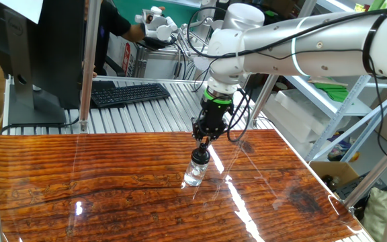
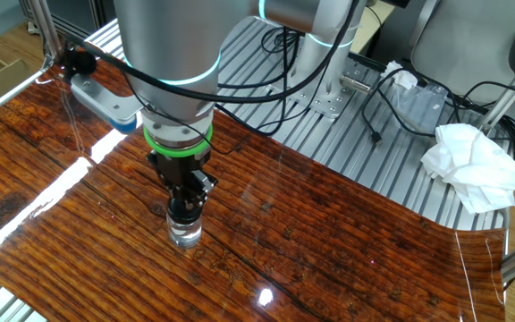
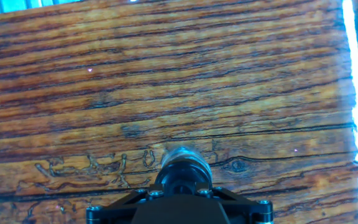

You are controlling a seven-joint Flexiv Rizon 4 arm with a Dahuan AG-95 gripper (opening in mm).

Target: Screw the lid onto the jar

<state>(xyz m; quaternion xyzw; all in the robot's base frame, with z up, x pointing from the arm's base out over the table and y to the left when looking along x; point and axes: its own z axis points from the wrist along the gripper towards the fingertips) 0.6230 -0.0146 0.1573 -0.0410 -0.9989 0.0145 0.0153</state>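
The small clear jar (image 1: 195,175) (image 2: 186,235) stands upright near the middle of the wooden table (image 1: 79,188). The dark round lid (image 1: 200,158) (image 2: 186,215) sits on the jar's mouth. My gripper (image 1: 202,149) (image 2: 187,206) comes straight down from above, its fingers shut on the lid. In the hand view the jar (image 3: 183,157) shows as a round clear rim just ahead of the black gripper body (image 3: 179,208). The fingertips and most of the lid are hidden there.
Behind the table lies a slatted metal surface with a black keyboard (image 1: 127,93) and a monitor (image 1: 39,54). A crumpled white cloth (image 2: 472,165) and cables (image 2: 392,98) lie on the metal by the arm's base. A cardboard box (image 1: 334,176) stands beyond the table's right edge.
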